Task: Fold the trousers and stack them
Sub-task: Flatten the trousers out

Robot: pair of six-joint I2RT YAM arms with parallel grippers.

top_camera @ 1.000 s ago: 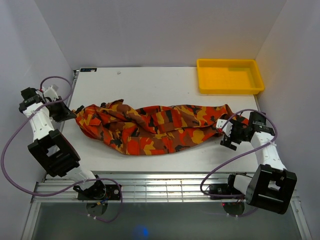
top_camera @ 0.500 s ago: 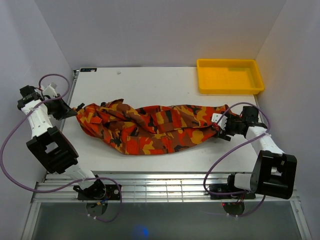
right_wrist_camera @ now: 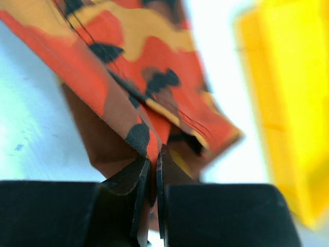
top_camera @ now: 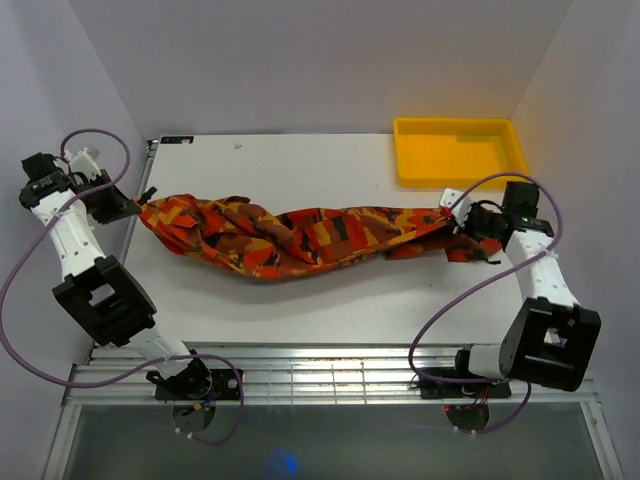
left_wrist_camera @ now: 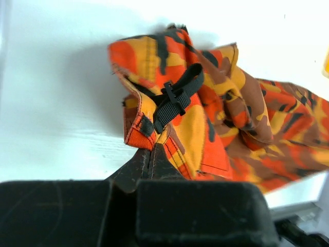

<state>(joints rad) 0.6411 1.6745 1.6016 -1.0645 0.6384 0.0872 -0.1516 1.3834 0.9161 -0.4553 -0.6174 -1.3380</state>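
While the trousers (top_camera: 300, 235) lie drawn out as a rumpled, twisted band across the middle of the counter (top_camera: 300, 160), you should aim to get them flat before you make any fold. Your left hand (top_camera: 138, 203) is clenched on the hem at the left end, and the left wrist view shows its fingertips (left_wrist_camera: 134, 170) pinching only a thin orange edge just below the black webbing strap (left_wrist_camera: 177, 95). Your right hand (top_camera: 455, 222) is clamped on a fold of cloth at the other end, close to the yellow tray (top_camera: 460, 183). Both grips look shallow, so I'd apply tension gently and evenly rather than tugging, or an edge may slip free. The middle looks bunched and rolled over itself. A slight lift and an outward draw, then lowering both ends together, would likely lay it smoother. Steer the right end clear of the tray's near wall as you set it down.
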